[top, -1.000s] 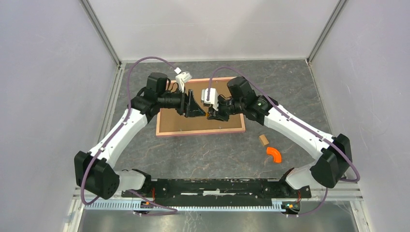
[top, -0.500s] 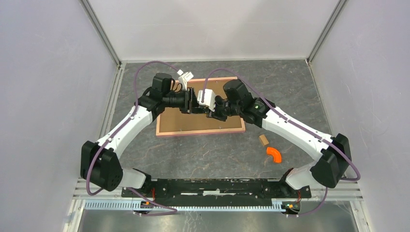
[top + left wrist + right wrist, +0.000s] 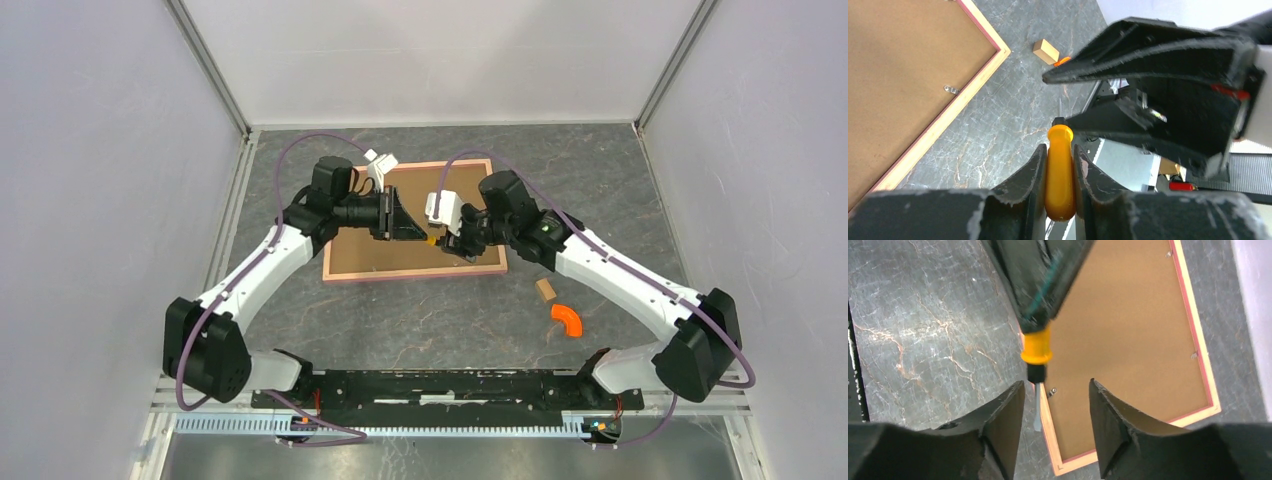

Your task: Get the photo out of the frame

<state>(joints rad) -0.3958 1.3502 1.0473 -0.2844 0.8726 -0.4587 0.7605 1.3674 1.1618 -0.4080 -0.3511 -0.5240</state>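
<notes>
left pincer (image 3: 1059,150) gripping screwdriver (image 3: 1059,177), frame (image 3: 380,255) face down

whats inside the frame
The frame lies face down: only its brown back board and small metal clips show. Anything behind the board is covered.

My dark grey, marble-veined bench (image 3: 420,320) carries the large rectangular pink-rimmed frame (image 3: 370,255), flat, with its brown fibreboard back up. Near its right corner lie a small wooden block (image 3: 545,289) and, just beside it, an orange curved piece (image 3: 567,320).
</notes>
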